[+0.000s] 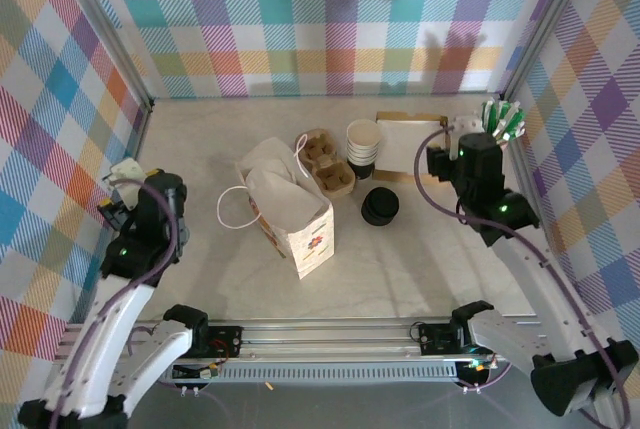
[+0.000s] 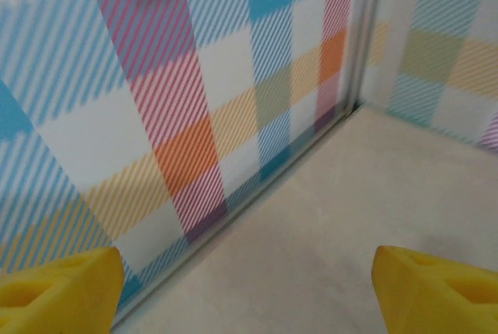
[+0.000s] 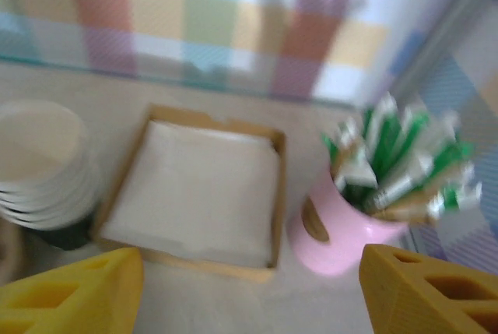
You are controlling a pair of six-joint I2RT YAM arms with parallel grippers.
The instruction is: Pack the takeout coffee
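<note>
Two yellow fingertips [image 2: 58, 287] of the left gripper [image 2: 249, 291] stood wide apart with nothing between them but bare beige table [image 2: 350, 194]. Beyond them the plaid wall [image 2: 156, 116] met the table beside a metal corner post [image 2: 364, 26]. The right gripper [image 3: 249, 291] was spread a little less wide, its fingers [image 3: 74, 291] holding nothing. It hung over the near edge of a shallow brown tray [image 3: 276, 194] of white napkins [image 3: 194, 194]. A pink cup [image 3: 334, 237] of green-and-white sachets [image 3: 389, 155] stood just right of the tray, and a stack of white-rimmed cups [image 3: 39, 155] just left of it. From above, the left arm [image 1: 145, 224] sat by the left wall, well apart from everything, and the right arm [image 1: 485, 184] sat near the right wall beside the tray. Mid-table stood a white paper bag [image 1: 290, 211] with cord handles, with a brown cardboard cup carrier [image 1: 328, 162] just beside its far right corner. A round black piece [image 1: 380, 206] stood just right of the bag and in front of the cup stack, apart from both grippers. From that height I could not tell whether it was the takeout coffee under its lid or a pile of loose lids.
</note>
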